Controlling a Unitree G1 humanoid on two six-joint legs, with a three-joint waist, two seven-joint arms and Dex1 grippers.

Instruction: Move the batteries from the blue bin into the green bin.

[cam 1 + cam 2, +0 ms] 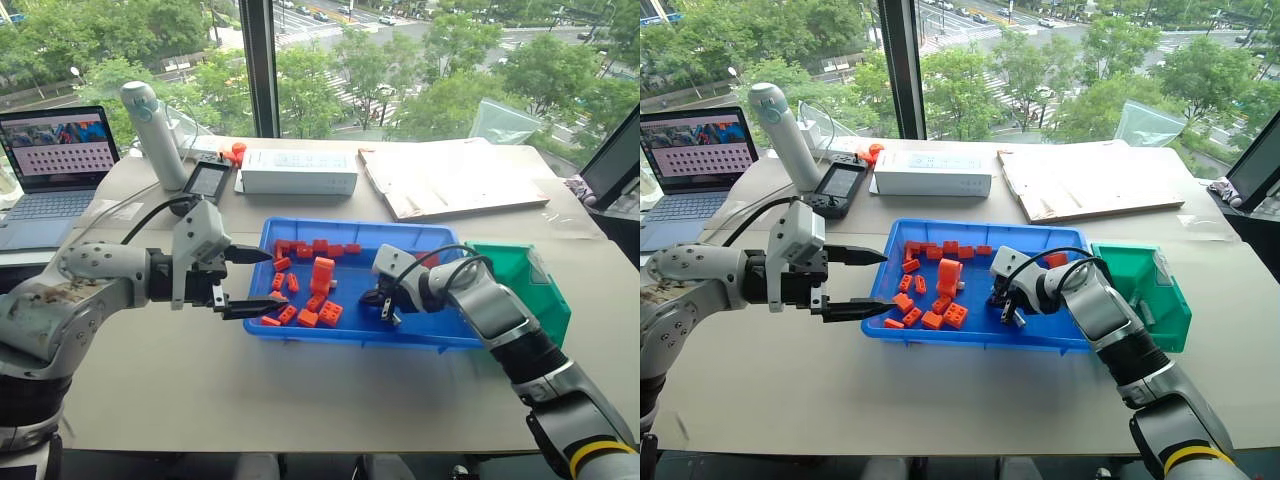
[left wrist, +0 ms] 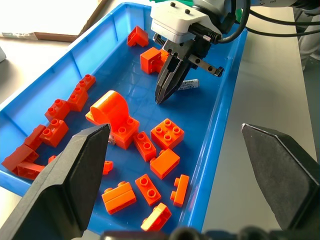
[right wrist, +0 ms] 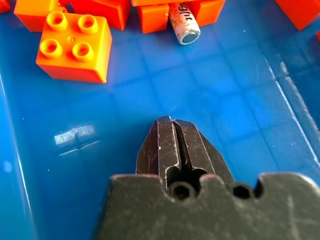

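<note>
Beige table [image 1: 300, 390] | right tool [image 2: 164, 95] closed empty over blue bin [image 1: 300, 332]

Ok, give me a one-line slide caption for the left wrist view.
Right gripper shut and empty over the blue bin, a battery lying just behind it among orange bricks.

Bricks [image 1: 318, 290] in blue bin [image 1: 300, 331] — green bin [image 1: 545, 300] at its right.

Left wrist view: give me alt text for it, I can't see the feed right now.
The right tool is shut with nothing between its fingers, tips down near the floor of the blue bin, with a battery lying just behind it. Orange bricks are scattered across the bin, and the left tool's open fingers frame the foreground.
</note>
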